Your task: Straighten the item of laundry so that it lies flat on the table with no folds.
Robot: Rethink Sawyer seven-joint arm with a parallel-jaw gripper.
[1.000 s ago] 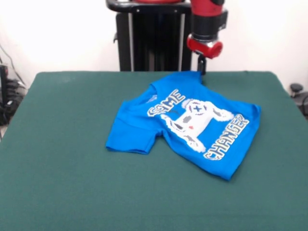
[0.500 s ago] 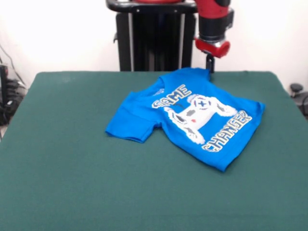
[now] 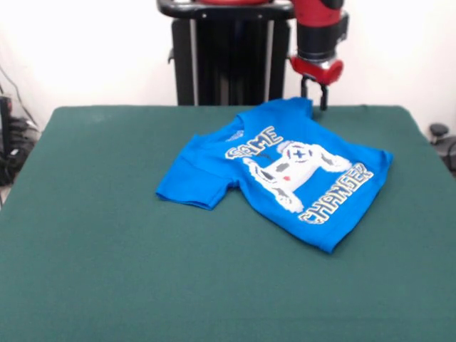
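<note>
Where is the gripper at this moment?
In the front view, the gripper is at the table's far edge, right of centre, just above the far corner of the shirt.

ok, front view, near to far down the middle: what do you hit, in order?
Bare green table → blue T-shirt with its white controller print → gripper, open at the shirt's far edge.

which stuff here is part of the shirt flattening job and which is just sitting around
Part of the job:
- blue T-shirt
- green table
- gripper, fingers open at the shirt's far edge

Just there:
- black pedestal
- cables at the table's side
</note>
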